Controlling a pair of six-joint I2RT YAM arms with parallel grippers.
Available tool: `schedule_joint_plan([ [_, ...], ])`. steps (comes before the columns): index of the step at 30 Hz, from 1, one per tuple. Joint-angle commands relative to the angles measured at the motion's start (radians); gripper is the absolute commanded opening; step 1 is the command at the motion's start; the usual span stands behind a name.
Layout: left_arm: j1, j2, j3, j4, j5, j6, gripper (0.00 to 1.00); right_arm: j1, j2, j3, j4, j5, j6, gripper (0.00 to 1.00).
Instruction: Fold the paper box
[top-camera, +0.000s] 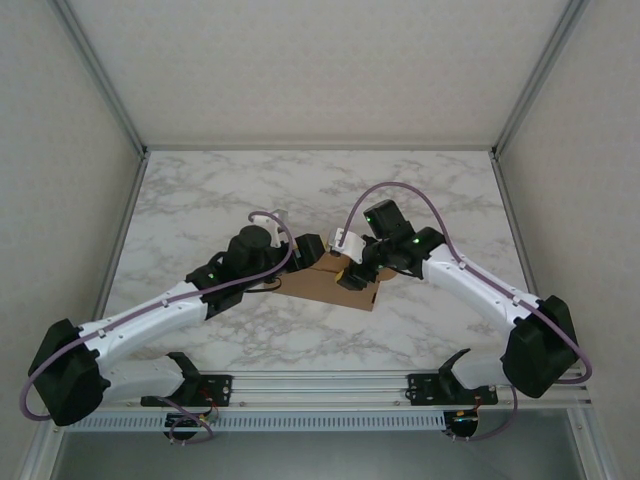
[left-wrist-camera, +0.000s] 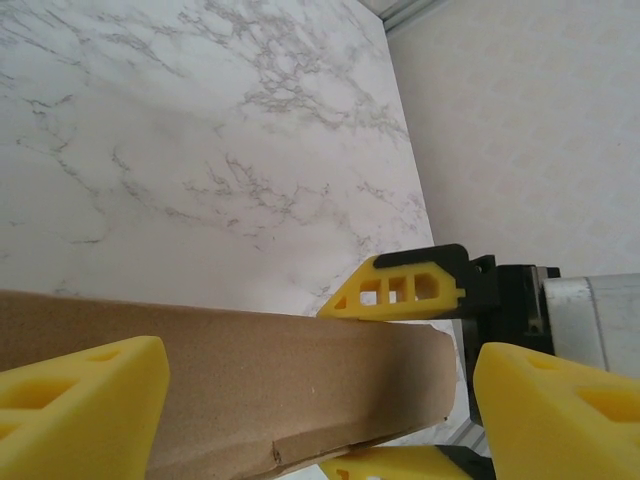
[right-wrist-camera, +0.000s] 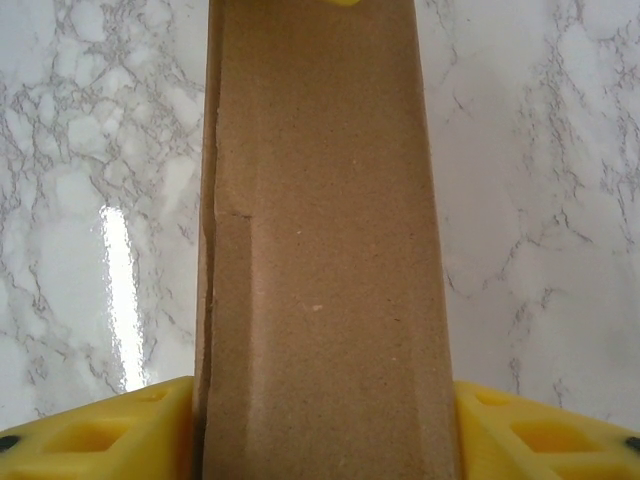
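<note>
The paper box (top-camera: 318, 288), plain brown cardboard folded into a narrow flat shape, lies mid-table between both arms. My right gripper (top-camera: 352, 272) is shut on its right end. In the right wrist view the paper box (right-wrist-camera: 320, 250) runs away from the camera, and the right gripper (right-wrist-camera: 325, 445) presses a yellow finger against each long edge. My left gripper (top-camera: 312, 250) hovers at the box's far left side. In the left wrist view the left gripper (left-wrist-camera: 320, 420) is open, with its wide-set fingers straddling the paper box (left-wrist-camera: 250, 390). The right gripper's fingers (left-wrist-camera: 400, 292) clamp the box's end there.
The white marble table (top-camera: 300, 190) stretches free behind and to both sides of the box. Pale walls with metal frame posts (top-camera: 120, 110) enclose it on three sides. A metal rail (top-camera: 320, 385) carrying both arm bases runs along the near edge.
</note>
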Motion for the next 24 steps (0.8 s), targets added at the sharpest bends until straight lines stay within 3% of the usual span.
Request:
schedule_joint_plan([
  [1, 0.001, -0.005, -0.026, -0.059, 0.013, -0.028, 0.81, 0.025, 0.041, 0.009, -0.040, 0.001, -0.015, 0.54],
  [5, 0.001, -0.018, -0.026, -0.068, 0.006, -0.026, 0.81, 0.031, 0.041, 0.022, -0.048, 0.015, -0.027, 0.37],
  [8, 0.002, -0.027, -0.033, -0.075, 0.002, -0.025, 0.81, 0.033, 0.030, 0.021, -0.036, 0.031, -0.030, 0.33],
  [11, 0.001, -0.032, -0.045, -0.072, -0.001, -0.025, 0.82, 0.033, 0.029, 0.019, -0.038, 0.034, -0.028, 0.41],
  [15, 0.001, -0.027, -0.053, -0.075, -0.001, -0.025, 0.82, 0.036, 0.008, 0.015, -0.018, 0.023, 0.009, 0.63],
  [20, 0.001, -0.026, -0.049, -0.080, -0.015, -0.017, 0.82, 0.029, -0.089, 0.019, 0.047, -0.022, 0.098, 0.68],
  [24, 0.001, -0.020, -0.046, -0.084, -0.015, -0.015, 0.82, 0.013, -0.208, 0.006, 0.131, 0.014, 0.253, 0.65],
])
